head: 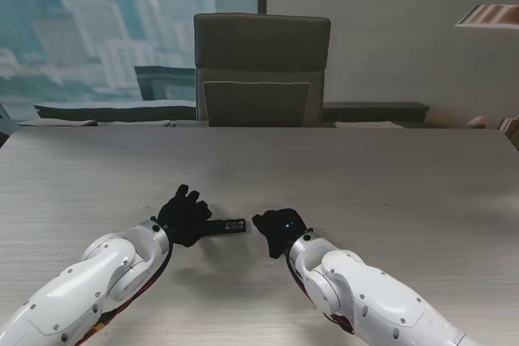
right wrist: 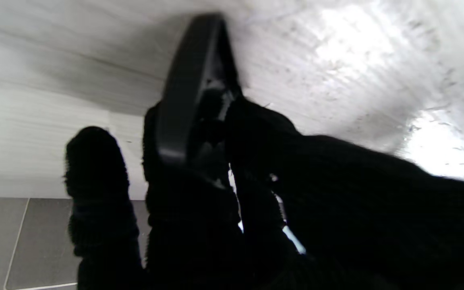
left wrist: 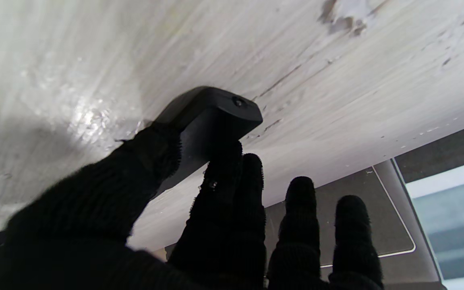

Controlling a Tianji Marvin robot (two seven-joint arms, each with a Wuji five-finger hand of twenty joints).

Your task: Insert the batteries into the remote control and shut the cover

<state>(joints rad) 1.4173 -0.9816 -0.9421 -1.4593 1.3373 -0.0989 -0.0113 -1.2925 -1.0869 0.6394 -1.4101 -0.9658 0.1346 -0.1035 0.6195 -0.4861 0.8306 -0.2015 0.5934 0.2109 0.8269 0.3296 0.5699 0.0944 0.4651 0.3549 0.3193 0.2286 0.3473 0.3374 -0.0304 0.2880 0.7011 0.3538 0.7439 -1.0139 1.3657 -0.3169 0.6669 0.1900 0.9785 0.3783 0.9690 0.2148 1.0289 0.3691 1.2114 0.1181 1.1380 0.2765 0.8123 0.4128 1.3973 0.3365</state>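
The black remote control point(head: 227, 226) lies low over the wooden table point(head: 365, 184), sticking out to the right of my black-gloved left hand point(head: 182, 215). In the left wrist view its thumb and index finger pinch one end of the remote control point(left wrist: 212, 117). My right hand point(head: 280, 231) is just right of the remote's free end, a small gap apart. In the right wrist view its thumb and fingers are shut on a thin, curved black piece that looks like the battery cover point(right wrist: 183, 88). I cannot see any batteries.
A grey office chair point(head: 261, 70) stands behind the table's far edge point(head: 259, 129). Dark low furniture runs along the back wall. Both white forearms rise from the near corners of the stand view.
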